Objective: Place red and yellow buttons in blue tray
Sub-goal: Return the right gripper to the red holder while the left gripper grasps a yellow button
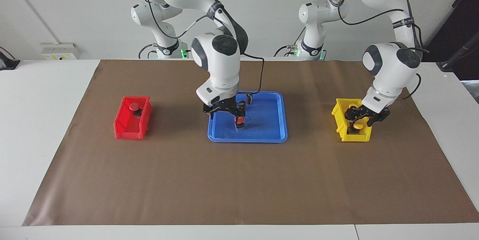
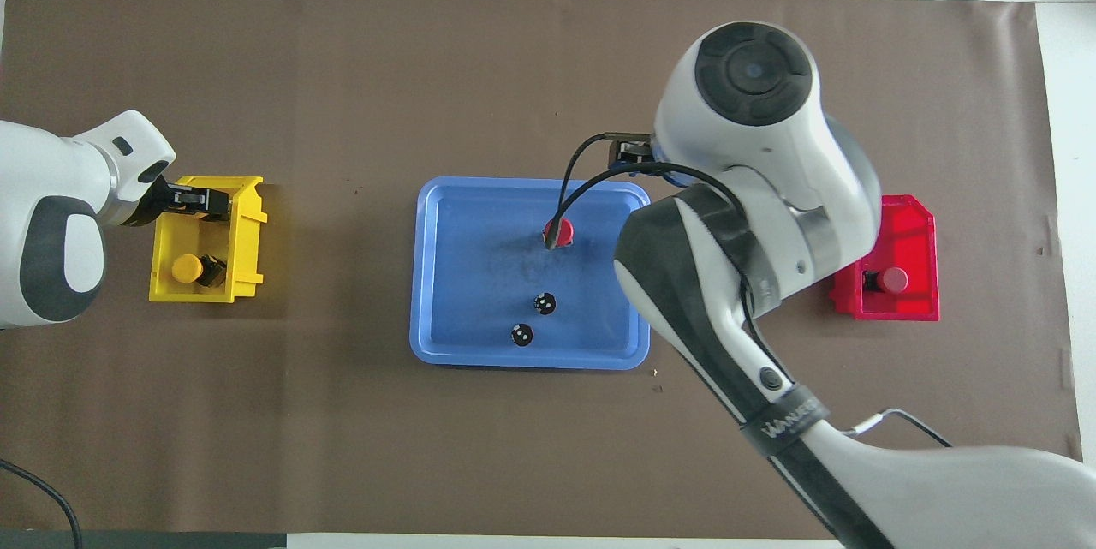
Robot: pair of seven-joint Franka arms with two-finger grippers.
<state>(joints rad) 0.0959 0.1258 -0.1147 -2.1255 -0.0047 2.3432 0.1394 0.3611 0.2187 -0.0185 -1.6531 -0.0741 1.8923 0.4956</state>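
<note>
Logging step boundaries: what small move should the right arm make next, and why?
Probably lower the open right claw towards the red button: it sits loose in the blue tray, and the claw is still well above it.

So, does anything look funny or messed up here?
Nothing looks spilled or broken. The only odd bits are two small dark cylinders in the blue tray, nearer the robots than the red button there. They have no coloured caps.

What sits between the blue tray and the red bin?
Nothing: only bare brown table cover separates the blue tray from the red bin, clearest in the facing view.
</note>
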